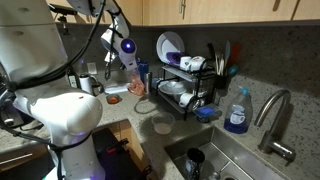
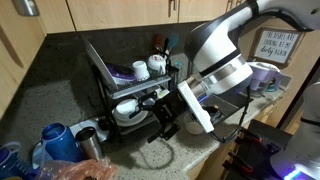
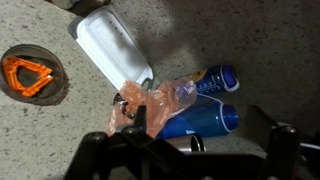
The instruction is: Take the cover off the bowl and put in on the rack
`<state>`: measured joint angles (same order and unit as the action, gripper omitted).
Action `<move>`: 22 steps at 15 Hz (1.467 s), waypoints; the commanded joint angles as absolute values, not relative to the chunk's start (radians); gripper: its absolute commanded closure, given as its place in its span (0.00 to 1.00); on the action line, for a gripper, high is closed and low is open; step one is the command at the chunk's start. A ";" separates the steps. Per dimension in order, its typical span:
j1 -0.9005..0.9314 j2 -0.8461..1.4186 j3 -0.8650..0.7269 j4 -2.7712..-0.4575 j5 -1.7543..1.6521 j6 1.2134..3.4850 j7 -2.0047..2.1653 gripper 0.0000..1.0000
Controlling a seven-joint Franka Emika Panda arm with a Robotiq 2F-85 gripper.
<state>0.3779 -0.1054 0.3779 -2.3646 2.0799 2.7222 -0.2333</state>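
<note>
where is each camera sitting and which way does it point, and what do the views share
An exterior view: beside the robot's base, looking across the counter at the black dish rack and sink; the white arm fills the left.
An exterior view: from the opposite end of the counter, facing the rack; the arm and gripper enter from the right.
Wrist view: looking down at blue bottles and a white container; the gripper is at the bottom.
Shared: both exterior views show the rack.

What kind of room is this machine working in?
Most likely a home kitchen: a black wire dish rack loaded with plates and cups stands on a speckled counter beside a steel sink with a faucet, under wooden cabinets.
</note>
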 commanded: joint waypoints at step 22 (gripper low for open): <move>0.316 -0.195 0.386 -2.718 0.824 2.717 0.591 0.00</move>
